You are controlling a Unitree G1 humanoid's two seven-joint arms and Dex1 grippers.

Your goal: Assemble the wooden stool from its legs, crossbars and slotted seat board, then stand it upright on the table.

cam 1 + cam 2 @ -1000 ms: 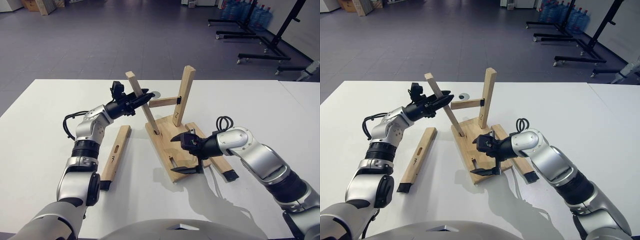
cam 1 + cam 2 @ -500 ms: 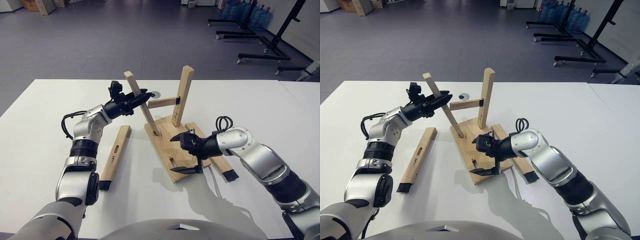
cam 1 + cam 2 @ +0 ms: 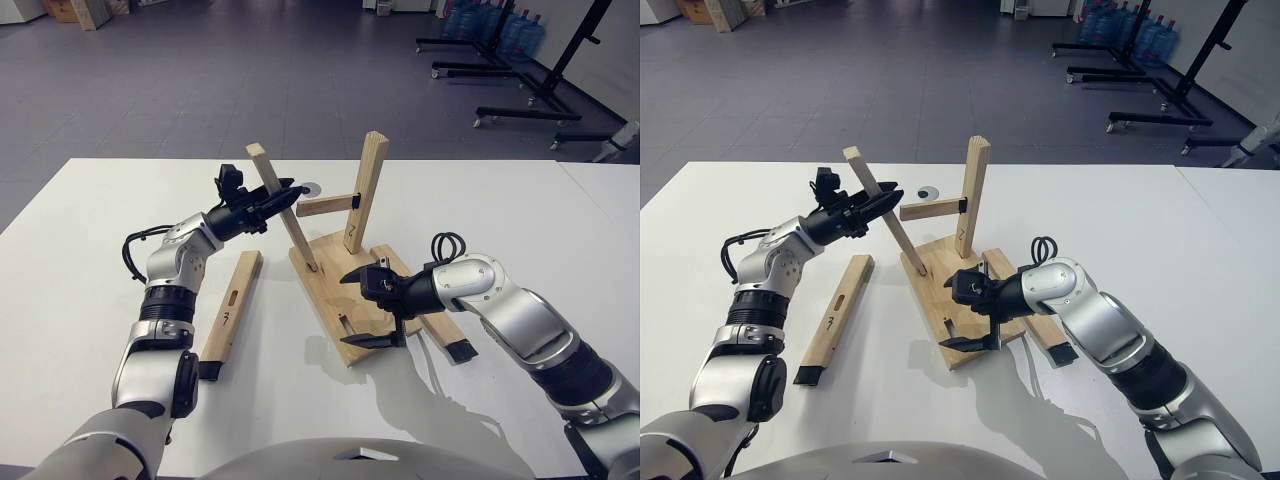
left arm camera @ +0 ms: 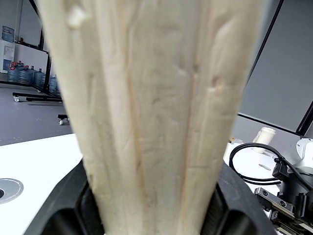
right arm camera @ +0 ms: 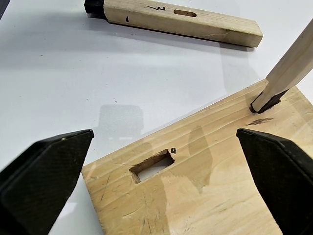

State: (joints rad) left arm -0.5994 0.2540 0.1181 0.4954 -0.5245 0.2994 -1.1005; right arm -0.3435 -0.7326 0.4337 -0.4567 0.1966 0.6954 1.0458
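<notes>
The seat board [image 3: 330, 285] lies mid-bench with the tilted leg [image 3: 302, 240] leaning from its far-left slot, clamped near its top by the left end effector [image 3: 284, 195], while the right end effector [image 3: 346, 310] hangs wide open and empty over the board's near end; the wood looks stiff and light, so a grip lower on the leg would probably steer it better.

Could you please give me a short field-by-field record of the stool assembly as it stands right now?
seat board: flat on table, near slot empty
tilted leg: foot in board, held by left gripper
upright leg: standing in board, crossbar attached
loose leg: lying left of board
fourth leg: lying right of board
right gripper: open over board's near end
</notes>
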